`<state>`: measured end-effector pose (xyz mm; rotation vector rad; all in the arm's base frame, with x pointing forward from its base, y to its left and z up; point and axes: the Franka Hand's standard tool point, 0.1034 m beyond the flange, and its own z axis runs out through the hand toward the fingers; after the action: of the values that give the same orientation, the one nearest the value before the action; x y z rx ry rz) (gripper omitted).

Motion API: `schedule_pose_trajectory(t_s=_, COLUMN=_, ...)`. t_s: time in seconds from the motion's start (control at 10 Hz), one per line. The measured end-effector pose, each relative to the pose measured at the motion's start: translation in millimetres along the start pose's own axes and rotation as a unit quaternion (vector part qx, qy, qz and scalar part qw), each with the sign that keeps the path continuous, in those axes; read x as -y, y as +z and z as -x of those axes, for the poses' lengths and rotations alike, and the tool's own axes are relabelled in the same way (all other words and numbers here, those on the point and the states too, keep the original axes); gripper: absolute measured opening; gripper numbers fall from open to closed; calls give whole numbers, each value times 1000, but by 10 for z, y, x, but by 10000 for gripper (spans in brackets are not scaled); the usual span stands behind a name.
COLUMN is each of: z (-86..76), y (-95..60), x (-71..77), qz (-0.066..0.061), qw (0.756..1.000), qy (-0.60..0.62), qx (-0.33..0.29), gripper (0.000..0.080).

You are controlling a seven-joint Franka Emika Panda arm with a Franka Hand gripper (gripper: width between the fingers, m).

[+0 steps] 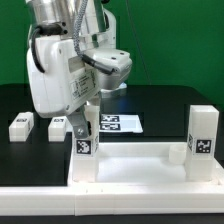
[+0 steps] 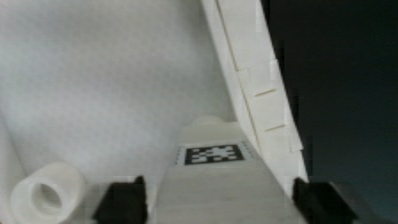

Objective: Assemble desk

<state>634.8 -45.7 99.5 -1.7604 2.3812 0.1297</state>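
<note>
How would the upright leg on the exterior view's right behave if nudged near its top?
Likely stiff: the leg looks like a solid plastic block. Tall and narrow, so it may tip, unless its socket in the tabletop holds it.

We're in a robotics lab here, a purpose-built test cell by the look of it. A big white arm (image 1: pixel 62 70) stands over a matte black table (image 1: pixel 170 105). Behind it hangs a plain green backdrop (image 1: pixel 170 40), the kind put up for cameras. Flat on the table lies the marker board (image 1: pixel 116 124), its printed squares facing up. The same black-and-white tags (image 1: pixel 203 144) ride on a plain white leg (image 1: pixel 203 118). The wrist view is soft, but that looks like one more tag on another white part.
</note>
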Motion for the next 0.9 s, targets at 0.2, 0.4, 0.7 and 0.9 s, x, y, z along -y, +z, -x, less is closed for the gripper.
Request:
schedule_pose_trajectory(t_s=0.2, z=75, y=-141, x=25, qz=-9, qw=1000, qy=-25, qx=4, gripper=610)
schedule_pose_trajectory(t_s=0.4, z=317, y=-483, x=5, qz=-24, qw=999, qy=-40, qx=15, gripper=647)
schedule_pose_trajectory(t_s=0.7, z=364, y=-484, x=-8, qz=-23, qw=998, qy=-52, qx=15, gripper=649)
schedule_pose_trajectory(t_s=0.9, z=372, y=-480, x=-11, qz=-23, qw=998, qy=-56, qx=15, gripper=649)
